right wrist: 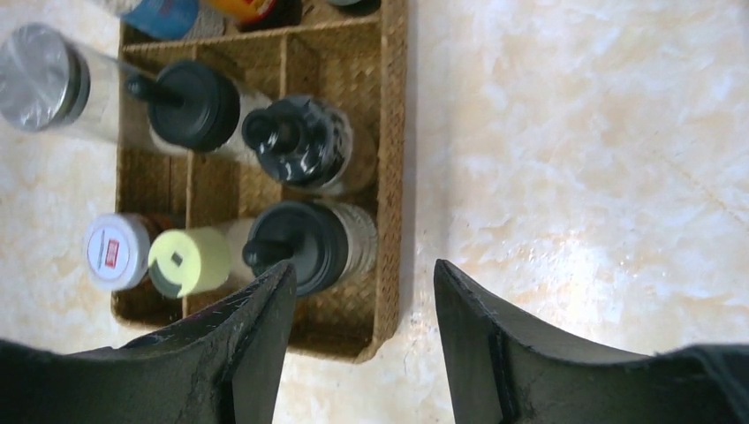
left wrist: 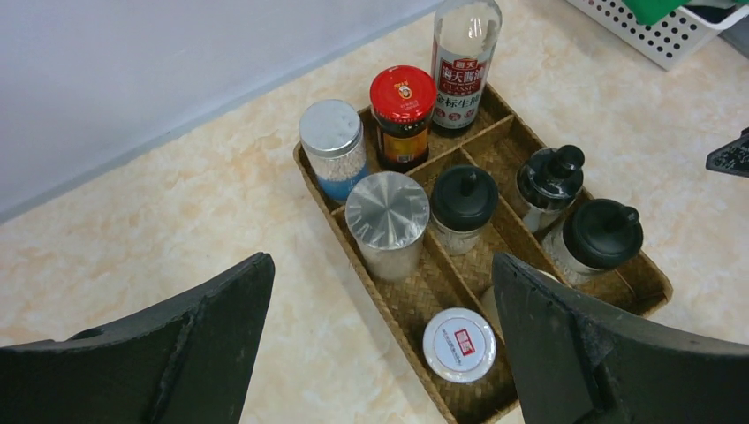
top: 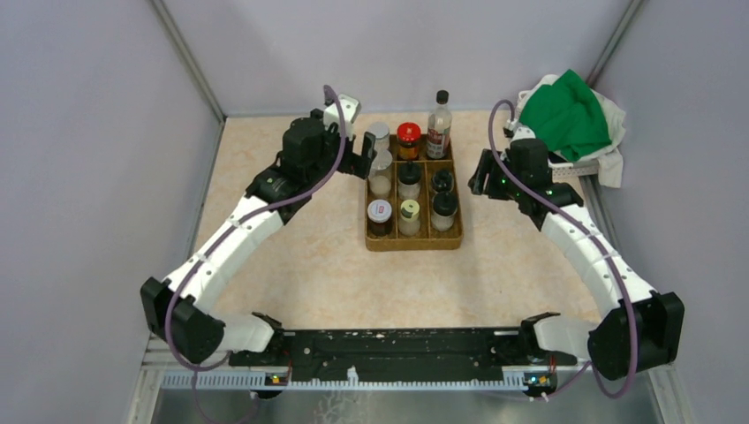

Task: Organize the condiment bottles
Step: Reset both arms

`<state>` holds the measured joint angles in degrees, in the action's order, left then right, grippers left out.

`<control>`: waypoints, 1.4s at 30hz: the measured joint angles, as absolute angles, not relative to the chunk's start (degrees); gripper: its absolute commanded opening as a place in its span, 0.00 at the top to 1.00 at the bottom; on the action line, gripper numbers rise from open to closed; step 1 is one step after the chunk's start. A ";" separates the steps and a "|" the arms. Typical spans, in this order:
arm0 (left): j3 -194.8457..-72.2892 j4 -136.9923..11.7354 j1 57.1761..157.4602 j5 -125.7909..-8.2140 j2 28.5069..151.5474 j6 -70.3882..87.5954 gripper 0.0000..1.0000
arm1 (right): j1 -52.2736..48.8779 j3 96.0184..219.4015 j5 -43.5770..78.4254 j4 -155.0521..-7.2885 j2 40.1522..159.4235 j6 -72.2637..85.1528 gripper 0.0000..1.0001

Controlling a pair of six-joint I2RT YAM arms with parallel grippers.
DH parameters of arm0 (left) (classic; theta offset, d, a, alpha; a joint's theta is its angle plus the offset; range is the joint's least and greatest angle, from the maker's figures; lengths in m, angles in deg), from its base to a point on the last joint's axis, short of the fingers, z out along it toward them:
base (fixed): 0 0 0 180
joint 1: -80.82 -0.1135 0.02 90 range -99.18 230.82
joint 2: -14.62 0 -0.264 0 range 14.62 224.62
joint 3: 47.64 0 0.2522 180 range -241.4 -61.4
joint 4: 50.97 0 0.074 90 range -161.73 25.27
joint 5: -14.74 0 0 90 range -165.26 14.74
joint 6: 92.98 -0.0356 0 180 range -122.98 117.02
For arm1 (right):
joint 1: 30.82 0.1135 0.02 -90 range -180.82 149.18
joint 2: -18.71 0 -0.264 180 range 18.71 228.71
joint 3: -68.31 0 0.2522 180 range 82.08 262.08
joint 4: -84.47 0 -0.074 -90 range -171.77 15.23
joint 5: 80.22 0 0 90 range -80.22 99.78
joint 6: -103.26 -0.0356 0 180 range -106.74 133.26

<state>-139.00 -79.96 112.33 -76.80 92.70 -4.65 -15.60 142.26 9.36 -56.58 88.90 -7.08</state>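
Note:
The condiment bottles stand in a brown woven divided tray (top: 413, 245). The back row holds a silver shaker (left wrist: 330, 141), a red-lidded jar (left wrist: 402, 110) and a tall red-labelled bottle (left wrist: 465, 62). In front of them are a silver-lidded jar (left wrist: 387, 216), three black-capped jars (right wrist: 196, 102) (right wrist: 300, 141) (right wrist: 300, 243), a white-lidded jar (left wrist: 458, 344) and a yellow-green-lidded jar (right wrist: 188, 261). My left gripper (left wrist: 382, 265) hangs wide open above the tray's left edge (left wrist: 377, 309), holding nothing. Just off the tray's right edge, my right gripper (right wrist: 364, 265) is open and holds nothing.
A white perforated basket (top: 583, 163) with green and white cloth (top: 570, 115) sits at the back right, close behind the right arm. Grey walls close in the table at the back and on both sides.

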 measured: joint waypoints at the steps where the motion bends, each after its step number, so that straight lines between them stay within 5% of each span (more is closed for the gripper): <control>1: -137.71 -80.28 112.43 -77.05 90.98 -4.12 0.01 | -15.38 141.71 9.86 -55.94 88.16 -6.99 0.42; 17: -120.42 -89.90 116.48 -81.11 70.02 6.02 0.01 | -5.44 131.90 10.32 -46.67 71.22 -8.70 0.38; 25: -117.52 -93.16 116.83 -81.72 59.18 9.41 0.01 | -5.42 132.82 5.84 -39.81 61.12 -8.26 0.24; 35: -117.43 -93.44 116.83 -87.71 57.54 9.01 0.01 | -5.44 133.65 -1.57 -41.67 57.32 -6.82 0.09; 42: -116.03 -93.42 116.83 -91.62 56.62 7.68 0.01 | -5.42 133.45 -3.01 -43.31 55.28 -5.22 0.07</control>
